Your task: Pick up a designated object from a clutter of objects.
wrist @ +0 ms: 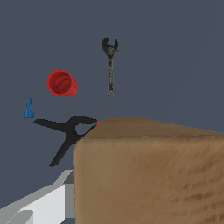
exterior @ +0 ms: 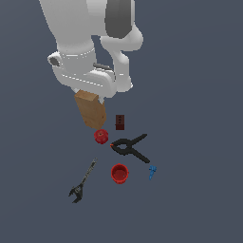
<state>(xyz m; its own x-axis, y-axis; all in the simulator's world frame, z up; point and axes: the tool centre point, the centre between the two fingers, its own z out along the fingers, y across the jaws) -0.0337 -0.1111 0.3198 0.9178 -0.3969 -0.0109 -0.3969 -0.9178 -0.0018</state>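
The light brown wooden block (exterior: 91,111) stands tilted directly under my gripper (exterior: 89,98), with its top between the fingers. In the wrist view the block (wrist: 148,175) fills the near field, and one pale finger (wrist: 43,205) lies against its side. The other finger is hidden behind the block. The gripper is shut on the block. Just beyond the block lie the red round piece (exterior: 101,136) and the dark red-brown box (exterior: 120,122). I cannot tell whether the block touches the floor.
A black spring clamp (exterior: 130,148) lies near the block and also shows in the wrist view (wrist: 68,133). Farther off are a red cup (exterior: 119,173), a small blue piece (exterior: 152,172) and a black wrench (exterior: 83,182). The floor is plain dark grey.
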